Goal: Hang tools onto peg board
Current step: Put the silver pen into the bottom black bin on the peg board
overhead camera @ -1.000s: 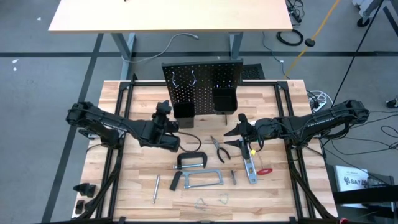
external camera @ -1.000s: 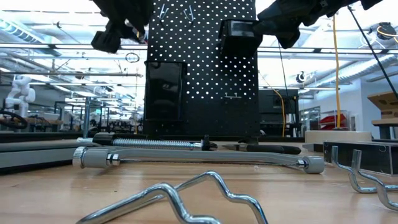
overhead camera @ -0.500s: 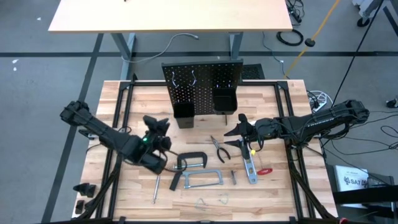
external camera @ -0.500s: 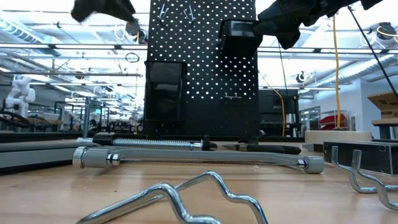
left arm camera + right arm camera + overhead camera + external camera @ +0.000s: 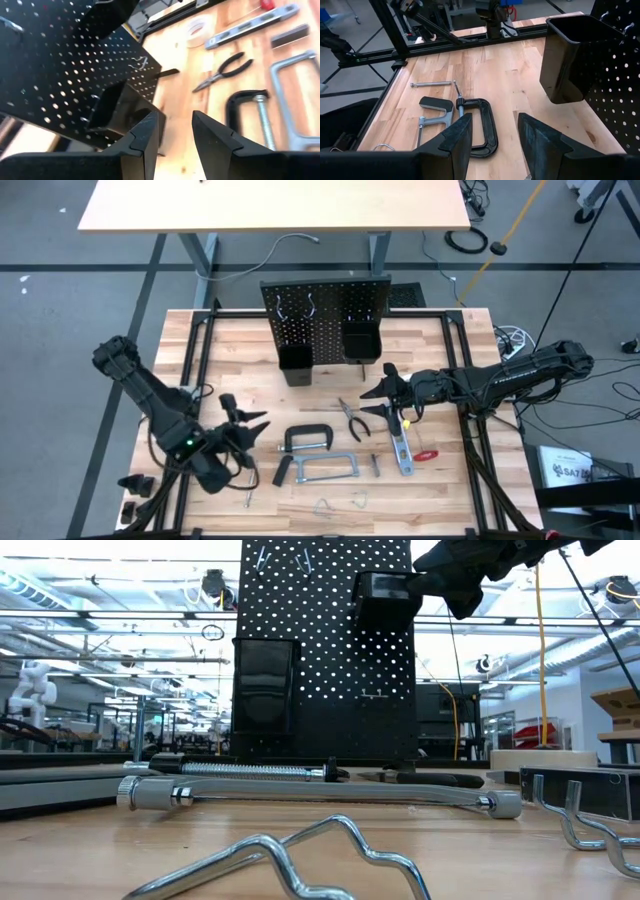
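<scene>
Both grippers are standing empty, jaws parted; you are hovering the left gripper near the C-clamp, so line up squarely over its frame.

We see the peg board upright at the surface's far edge, C-clamp near the middle, hacksaw just in front of it, pliers to its right, level further right

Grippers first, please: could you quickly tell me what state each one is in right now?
Left gripper: open, holding nothing, high over the table's front-left, near the C-clamp.
Right gripper: open, holding nothing, hovering right of the peg board.
</scene>
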### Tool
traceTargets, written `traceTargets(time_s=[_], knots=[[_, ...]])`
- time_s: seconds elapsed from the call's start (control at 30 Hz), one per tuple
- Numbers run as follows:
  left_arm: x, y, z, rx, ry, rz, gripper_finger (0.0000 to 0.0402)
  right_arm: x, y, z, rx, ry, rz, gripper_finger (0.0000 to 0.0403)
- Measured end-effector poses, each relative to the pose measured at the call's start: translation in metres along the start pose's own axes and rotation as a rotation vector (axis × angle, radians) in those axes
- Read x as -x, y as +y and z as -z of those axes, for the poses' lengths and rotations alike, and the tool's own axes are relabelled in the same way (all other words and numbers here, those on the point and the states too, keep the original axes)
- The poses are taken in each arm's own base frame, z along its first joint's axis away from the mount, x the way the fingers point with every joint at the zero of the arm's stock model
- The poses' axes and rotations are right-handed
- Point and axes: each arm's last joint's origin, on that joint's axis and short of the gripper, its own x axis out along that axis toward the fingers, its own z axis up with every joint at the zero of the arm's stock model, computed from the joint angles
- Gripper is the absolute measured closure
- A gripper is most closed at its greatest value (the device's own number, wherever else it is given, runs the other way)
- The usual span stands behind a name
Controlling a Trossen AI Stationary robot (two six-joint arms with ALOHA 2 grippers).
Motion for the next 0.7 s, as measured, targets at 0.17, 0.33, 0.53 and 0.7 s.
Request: traceTargets(time_s=[0.17, 0.33, 0.53, 0.7], knots=[[0.006, -0.007, 0.014, 0.085, -0.029, 0.112, 0.0278, 0.0, 0.0, 0.0, 0.0, 0.0, 0.0, 0.025], [0.001, -0.015, 0.027, 0.177, -0.024, 0.363, 0.0278, 0.0, 0.0, 0.0, 0.0, 0.0, 0.002, 0.025], [-0.01, -0.022, 0.044, 0.337, 0.106, 0.831, 0.0278, 0.0, 0.0, 0.0, 0.0, 0.0, 0.003, 0.025], [-0.02, -0.015, 0.063, 0.639, 0.456, 0.715, 0.0278, 0.0, 0.0, 0.0, 0.0, -0.001, 0.004, 0.025]])
